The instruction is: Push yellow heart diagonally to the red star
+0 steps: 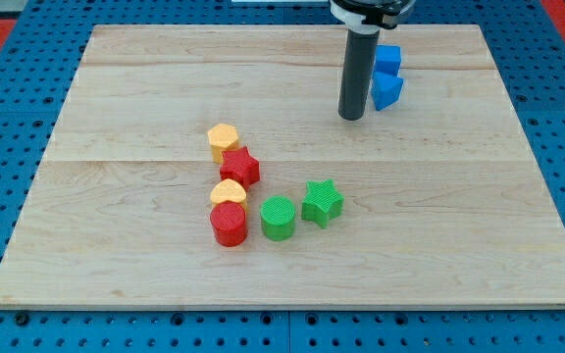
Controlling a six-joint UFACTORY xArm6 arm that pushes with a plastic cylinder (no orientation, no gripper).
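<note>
The yellow heart [229, 191] lies near the board's middle, just below the red star [239, 166] and touching or almost touching it. A yellow hexagon block [223, 140] sits just above the red star. A red cylinder [229, 224] stands right below the yellow heart. My tip [351, 117] is at the view's upper right, far from the heart and star, just left of two blue blocks [387, 75].
A green cylinder [278, 217] and a green star [322, 202] sit right of the red cylinder. The wooden board [116, 255] lies on a blue pegboard surface.
</note>
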